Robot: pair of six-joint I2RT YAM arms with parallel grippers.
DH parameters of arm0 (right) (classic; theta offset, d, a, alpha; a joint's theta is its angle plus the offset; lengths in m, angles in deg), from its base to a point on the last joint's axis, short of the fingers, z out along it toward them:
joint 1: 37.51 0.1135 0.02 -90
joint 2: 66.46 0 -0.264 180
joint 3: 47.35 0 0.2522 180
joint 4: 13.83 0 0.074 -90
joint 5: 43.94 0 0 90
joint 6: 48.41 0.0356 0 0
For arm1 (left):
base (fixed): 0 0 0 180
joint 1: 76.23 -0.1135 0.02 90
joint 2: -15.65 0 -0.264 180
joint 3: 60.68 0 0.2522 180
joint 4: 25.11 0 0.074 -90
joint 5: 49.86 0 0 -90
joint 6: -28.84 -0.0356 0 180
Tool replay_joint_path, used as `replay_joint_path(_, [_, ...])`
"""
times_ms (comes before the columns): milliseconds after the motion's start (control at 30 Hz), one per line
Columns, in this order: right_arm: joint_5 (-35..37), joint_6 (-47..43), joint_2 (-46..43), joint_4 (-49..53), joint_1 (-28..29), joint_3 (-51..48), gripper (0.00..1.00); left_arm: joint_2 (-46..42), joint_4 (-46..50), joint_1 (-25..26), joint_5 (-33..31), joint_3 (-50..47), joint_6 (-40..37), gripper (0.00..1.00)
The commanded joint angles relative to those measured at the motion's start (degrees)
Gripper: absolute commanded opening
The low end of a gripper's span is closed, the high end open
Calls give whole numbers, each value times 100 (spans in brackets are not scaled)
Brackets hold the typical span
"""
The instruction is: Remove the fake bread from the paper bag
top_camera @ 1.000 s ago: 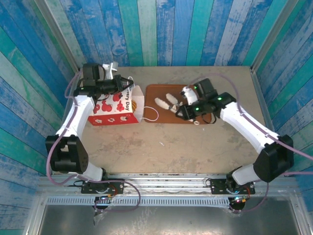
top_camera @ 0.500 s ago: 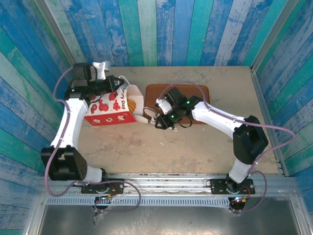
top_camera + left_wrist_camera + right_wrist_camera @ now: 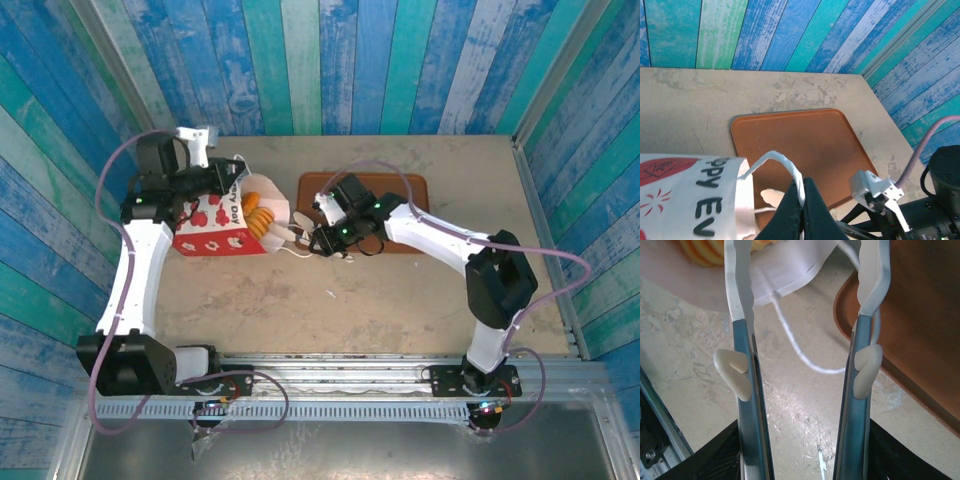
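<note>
The task had barely begun, by my reading. The bag (image 3: 225,225) lay on its side on the counter (image 3: 790,405), its mouth facing the right jaws (image 3: 804,285). The bread (image 3: 700,252) sat inside that mouth, just beyond the tips of the right jaws and to their left. None of it lay on the tray (image 3: 800,140), whose surface was bare beyond the left jaws (image 3: 801,205). So nothing appeared to have been taken out, and every piece was left to remove.

The left jaws were pinched tight on one white cord handle (image 3: 777,157), holding the bag's upper lip. The right jaws stood about half open and held nothing. The second handle (image 3: 805,360) lay slack on the counter between them, and the tray's edge was just outside their right finger.

The count: one bag, one tray and two cord handles. One ridged orange piece of bread was plain at the mouth. There was perhaps a paler one beside it, and any deeper in the bag could not be counted.
</note>
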Motion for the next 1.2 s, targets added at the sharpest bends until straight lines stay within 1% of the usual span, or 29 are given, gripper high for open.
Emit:
replay_joint_path(0, [198, -353, 167, 118, 140, 460, 56, -260, -324, -25, 118, -9, -111, 0])
replay_joint_path(67, [308, -635, 326, 342, 166, 703, 57, -239, -313, -28, 183, 21, -86, 0])
replay_joint_path(167, [294, -686, 529, 800, 159, 1210, 57, -222, -302, -28, 151, 28, -52, 0])
replay_joint_path(267, [-194, -145, 538, 679, 157, 1284, 58, -232, -333, -30, 186, 5, 12, 0])
replay_joint_path(333, [-718, 330, 474, 224, 164, 1055, 57, -255, -395, -28, 187, -44, 59, 0])
replay_joint_path(367, [-852, 599, 399, -46, 171, 865, 57, -270, -452, -28, 194, -75, 93, 0])
replay_joint_path(433, [-762, 938, 265, -392, 192, 568, 58, -292, -570, -30, 241, -154, 178, 0])
replay_joint_path(567, [-436, 1128, 148, -425, 188, 305, 58, -293, -832, -28, 388, -337, 404, 0])
replay_joint_path(767, [-510, 1345, 122, -595, 200, 85, 60, -219, -1185, -28, 663, -526, 684, 0])
replay_joint_path(900, [-796, 1588, 195, -928, 215, -8, 59, -183, -1437, -20, 825, -700, 884, 0])
replay_joint_path(967, [-812, 1651, 171, -984, 254, -5, 59, -160, -1456, -13, 872, -742, 903, 0])
replay_joint_path(1033, [-603, 1666, 78, -968, 279, -36, 59, -140, -1419, -20, 889, -758, 881, 0])
replay_joint_path(1100, [-228, 1611, -42, -825, 275, -76, 59, -131, -1427, -20, 917, -784, 893, 0])
replay_joint_path(1167, [-137, 1635, -142, -810, 251, -137, 58, -139, -1437, -20, 924, -801, 906, 0])
